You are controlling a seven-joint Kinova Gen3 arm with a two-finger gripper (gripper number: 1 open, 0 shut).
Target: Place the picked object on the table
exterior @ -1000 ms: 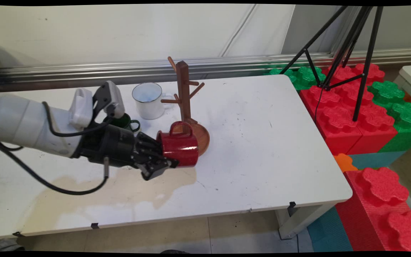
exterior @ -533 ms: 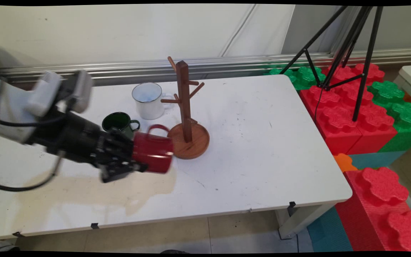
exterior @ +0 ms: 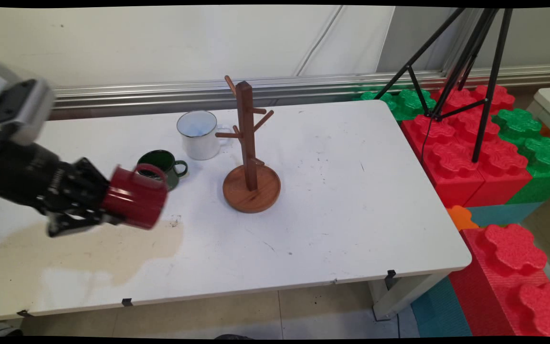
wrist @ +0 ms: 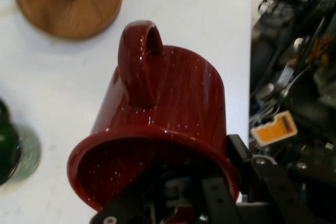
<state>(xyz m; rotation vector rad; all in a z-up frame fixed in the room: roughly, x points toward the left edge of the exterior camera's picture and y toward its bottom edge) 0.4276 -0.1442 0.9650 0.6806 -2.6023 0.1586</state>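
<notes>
My gripper [exterior: 105, 210] is shut on the rim of a red mug [exterior: 136, 203], carried on its side above the table's left part with its handle up and its bottom facing right. In the hand view the red mug [wrist: 163, 114] fills the middle, one finger inside its mouth and one outside. A dark green mug [exterior: 160, 165] stands on the table just behind the red one. The wooden mug tree [exterior: 250, 143] stands to the right on its round base, with bare pegs. A white enamel mug [exterior: 198, 134] stands behind it to the left.
My arm's brownish shadow [exterior: 79, 253] spreads over the white table's [exterior: 342, 191] near left part. Red and green foam blocks [exterior: 470, 153] and a black tripod [exterior: 461, 62] stand beyond the right edge. In the hand view, the mug tree's base [wrist: 68, 1] and the green mug [wrist: 8, 145] show.
The gripper has swung left with the red mug, away from the mug tree's base and across in front of the green mug.
</notes>
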